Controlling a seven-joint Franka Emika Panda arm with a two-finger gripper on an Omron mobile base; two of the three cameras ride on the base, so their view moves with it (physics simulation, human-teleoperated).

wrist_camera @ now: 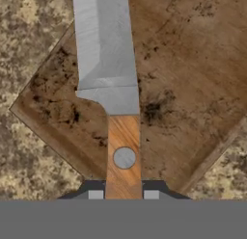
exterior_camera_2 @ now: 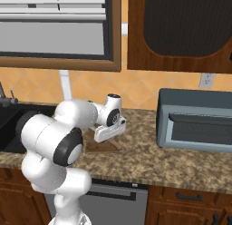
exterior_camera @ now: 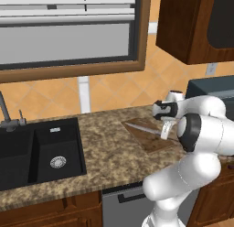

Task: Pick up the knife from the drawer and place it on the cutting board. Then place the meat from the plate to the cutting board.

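Pincer [wrist_camera: 123,194] clamps knife [wrist_camera: 108,64] handle | over cutting board [wrist_camera: 193,64]

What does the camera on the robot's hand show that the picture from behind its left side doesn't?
The hand view alone shows the knife's wooden handle with its round rivet, clamped between the gripper. The left base view alone shows the black sink, the window and the grey oven's corner. Both show the knife over the cutting board on the speckled counter.
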